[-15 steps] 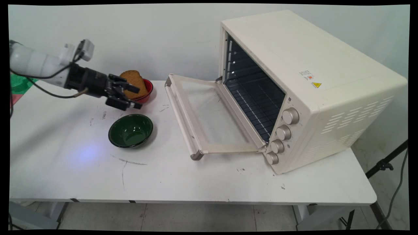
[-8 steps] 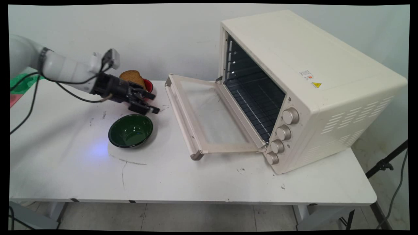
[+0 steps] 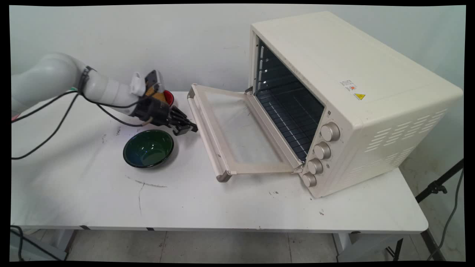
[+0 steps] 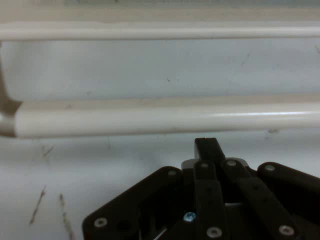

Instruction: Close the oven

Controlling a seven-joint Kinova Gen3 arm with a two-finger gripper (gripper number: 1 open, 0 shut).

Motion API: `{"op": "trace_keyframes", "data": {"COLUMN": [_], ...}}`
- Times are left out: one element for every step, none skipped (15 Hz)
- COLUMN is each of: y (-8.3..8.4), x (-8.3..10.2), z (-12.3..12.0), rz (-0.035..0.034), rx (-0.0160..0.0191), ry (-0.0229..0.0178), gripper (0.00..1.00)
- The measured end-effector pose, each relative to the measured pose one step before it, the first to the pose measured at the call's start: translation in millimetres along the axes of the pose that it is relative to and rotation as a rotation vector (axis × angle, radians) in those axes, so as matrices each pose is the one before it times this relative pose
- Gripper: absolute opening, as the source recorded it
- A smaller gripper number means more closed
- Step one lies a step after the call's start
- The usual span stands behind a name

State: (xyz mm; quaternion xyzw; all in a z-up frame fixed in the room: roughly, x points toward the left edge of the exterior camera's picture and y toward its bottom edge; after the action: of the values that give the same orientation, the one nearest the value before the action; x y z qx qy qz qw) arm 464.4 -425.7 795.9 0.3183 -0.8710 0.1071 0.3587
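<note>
Bench point(image 3: 230, 207): white and scuffed, lying under the hand and carrying everything else.
Toaster oven point(image 3: 356, 96): cream, with four knobs on its front panel; it stood well ahead of the hand, its cavity open and a wire rack showing inside.
Oven door point(image 3: 241, 133): folded down flat toward the hand, glass pane up; its edge lay just ahead of the fingertips.
Door handle point(image 4: 165, 119): a pale bar along the door's outer edge, crossing the hand view just beyond the fingertip, close but with bench showing between.
Green bowl point(image 3: 148, 148): dark green, sitting on the bench just below and beside the hand, apart from it.
Red bowl point(image 3: 169, 97): behind the hand toward the wall, mostly hidden by the wrist.
Toast point(image 3: 159, 95): a brown slice in the red bowl, only a sliver showing past the wrist.
Hand point(image 3: 187, 128): black, low over the bench, pointing at the door handle; fingers clenched together with nothing between them, one narrow tip showing in the hand view point(image 4: 207, 147).
</note>
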Motion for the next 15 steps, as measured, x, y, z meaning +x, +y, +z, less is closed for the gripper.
{"op": "trace_keyframes", "data": {"y": [0.15,0.05,0.02,-0.02,0.05,0.07,0.13,0.10,0.09,0.07,0.04,0.02,0.05,0.10,0.11], "x": [1.10,0.76,1.54,1.22,1.30,1.29,1.93,1.83,1.53,1.68,1.98,1.74,1.96,2.06,1.72], "z": [7.15,4.64,7.87,6.32,6.90,5.59,6.37,5.45,4.13,3.83,3.13,1.66,1.25,0.51,-0.04], "rz": [0.00434,0.00301,0.00382,0.00244,0.00120,0.00077,0.00103,0.00015,-0.00007,-0.00101,-0.00091,-0.00106,-0.00105,-0.00130,-0.00057], "rx": [-0.00007,0.00012,0.00008,0.00053,0.00055,0.00021,-0.00041,0.00020,0.00024,0.00077,0.00066,0.00081,0.00094,0.00079,0.00047], "ry": [-0.00386,-0.00243,-0.00372,-0.00311,-0.00309,-0.00206,-0.00153,-0.00040,-0.00001,0.00072,0.00142,0.00190,0.00268,0.00206,0.00183], "gripper": [0.00,0.00,0.00,0.00,0.00,0.00,0.00,0.00,0.00,0.00,0.00,0.00,0.00,0.00,0.00]}}
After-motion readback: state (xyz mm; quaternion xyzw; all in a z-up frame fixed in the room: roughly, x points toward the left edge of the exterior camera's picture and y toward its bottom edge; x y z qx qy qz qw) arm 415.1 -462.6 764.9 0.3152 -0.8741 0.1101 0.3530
